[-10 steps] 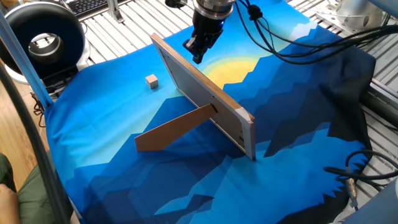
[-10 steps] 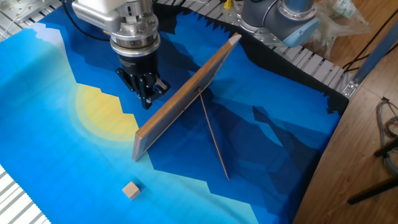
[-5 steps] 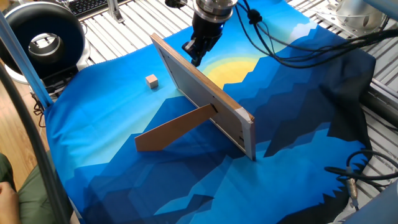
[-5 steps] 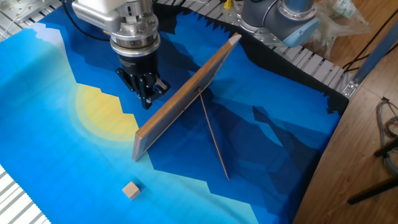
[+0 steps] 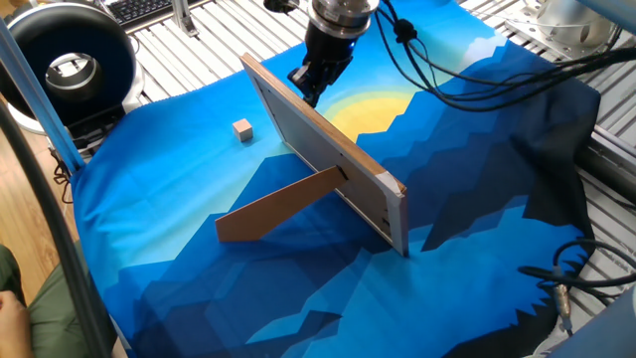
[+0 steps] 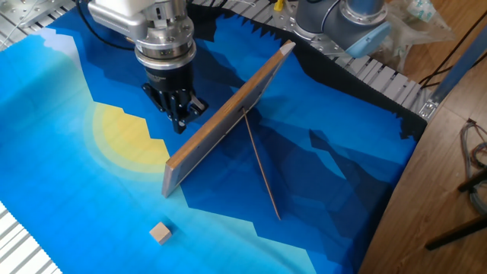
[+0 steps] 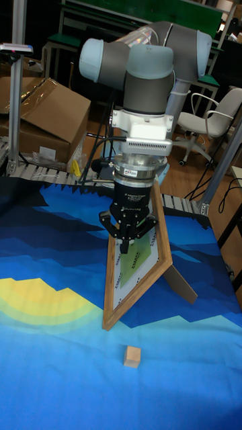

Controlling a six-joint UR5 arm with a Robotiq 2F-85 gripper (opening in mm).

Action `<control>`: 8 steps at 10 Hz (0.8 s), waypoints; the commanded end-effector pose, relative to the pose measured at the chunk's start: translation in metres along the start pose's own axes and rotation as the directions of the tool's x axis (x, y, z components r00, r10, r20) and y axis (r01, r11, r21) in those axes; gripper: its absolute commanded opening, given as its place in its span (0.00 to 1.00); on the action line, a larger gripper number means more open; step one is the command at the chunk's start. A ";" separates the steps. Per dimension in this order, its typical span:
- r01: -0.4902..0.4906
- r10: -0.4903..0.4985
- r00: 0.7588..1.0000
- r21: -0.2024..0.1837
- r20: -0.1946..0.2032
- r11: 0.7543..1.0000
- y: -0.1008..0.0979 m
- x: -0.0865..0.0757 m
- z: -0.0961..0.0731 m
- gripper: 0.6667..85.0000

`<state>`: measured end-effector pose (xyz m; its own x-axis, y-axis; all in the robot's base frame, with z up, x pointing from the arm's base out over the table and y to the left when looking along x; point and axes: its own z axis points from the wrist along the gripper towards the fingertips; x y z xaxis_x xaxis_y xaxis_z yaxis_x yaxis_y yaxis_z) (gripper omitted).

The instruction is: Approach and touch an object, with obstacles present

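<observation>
The tiny light-tan wooden cube (image 5: 242,129) lies alone on the blue patterned cloth (image 5: 169,179), on the open ground beyond one end of the long thin grey-faced board with light wood edges (image 5: 328,159). That board stands on edge, propped by the shorter brown plank (image 5: 278,211) that meets it partway along.

The black two-finger gripper (image 6: 179,122) hangs on the opposite side of the board from the plank, over the dark blue beside the yellow sun of the cloth, near the board's face and apart from it. Its fingers come to a narrow point with nothing between them; they look closed or very nearly so, though no view shows the tips clearly enough to be sure.

The step in hand, as I judge it, is the approach. To do it well the arm should either carry the tip past the board's free end or lift it over the top edge, keeping wrist and cables off the wood, and only then descend. The cube is light and loose, so the last stretch should be slow and from above, stopping at first contact.

From the gripper, the cube lies well apart, past the board's end corner and lower, at cloth level (image 7: 132,355).
</observation>
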<state>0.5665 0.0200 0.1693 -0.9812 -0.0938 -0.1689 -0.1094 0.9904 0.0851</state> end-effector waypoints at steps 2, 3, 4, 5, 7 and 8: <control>0.047 -0.040 0.998 0.148 -0.051 0.988 -0.039 0.010 -0.013 0.00; 0.037 -0.027 0.998 0.158 -0.064 0.987 -0.044 0.021 -0.019 0.00; 0.008 0.001 0.998 0.146 -0.061 0.989 -0.042 0.026 -0.018 0.00; -0.026 0.035 0.997 0.118 -0.071 0.993 -0.035 0.031 -0.018 0.00; -0.053 0.059 0.995 0.090 -0.074 0.995 -0.031 0.038 -0.018 0.00; -0.054 0.061 0.995 0.091 -0.073 0.994 -0.030 0.037 -0.018 0.00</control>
<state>0.5369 -0.0178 0.1764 -0.9928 -0.0700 -0.0968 -0.0684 0.9975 -0.0195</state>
